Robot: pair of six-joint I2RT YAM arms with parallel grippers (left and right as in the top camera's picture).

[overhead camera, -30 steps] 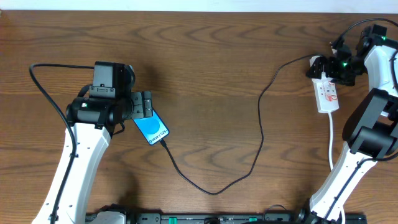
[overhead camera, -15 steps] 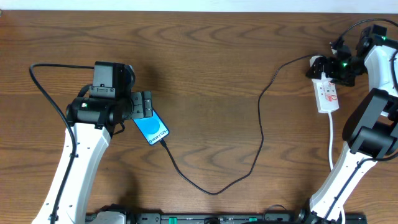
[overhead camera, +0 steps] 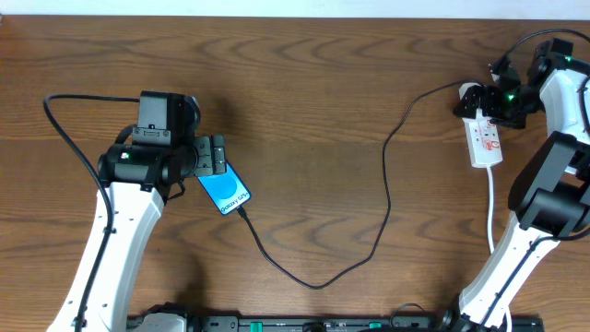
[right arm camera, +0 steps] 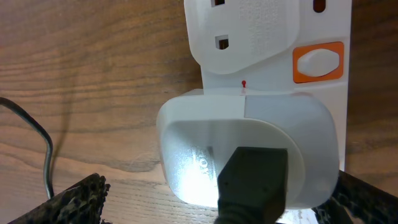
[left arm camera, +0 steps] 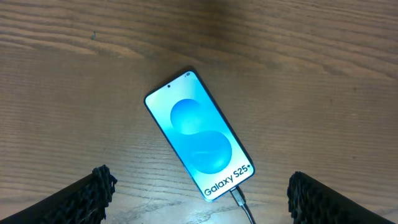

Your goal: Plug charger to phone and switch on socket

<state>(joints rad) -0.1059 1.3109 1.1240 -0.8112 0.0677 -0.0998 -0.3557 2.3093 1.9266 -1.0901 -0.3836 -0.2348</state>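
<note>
Apparently nothing had changed in the last second: both arms stood as before, and no object on the tabletop [overhead camera: 313,83] had moved. For the task this probably meant a pause between two steps. The small plug [left arm camera: 238,198] of the charger cable [overhead camera: 318,284] seemed already seated in the lower edge of the phone [left arm camera: 200,149], whose blue screen was lit. The left fingers [left arm camera: 93,196] were spread wide and held nothing; the phone lay flat between them, apart from both. The right fingers [right arm camera: 78,202] were also wide and empty, one on each side of the white adapter [right arm camera: 249,149] sitting in the power strip [right arm camera: 261,37] near the far right edge. The orange switch [right arm camera: 318,62] lay just beyond the adapter, untouched, and I could not tell its position, so pressing it was likely the remaining step.
</note>
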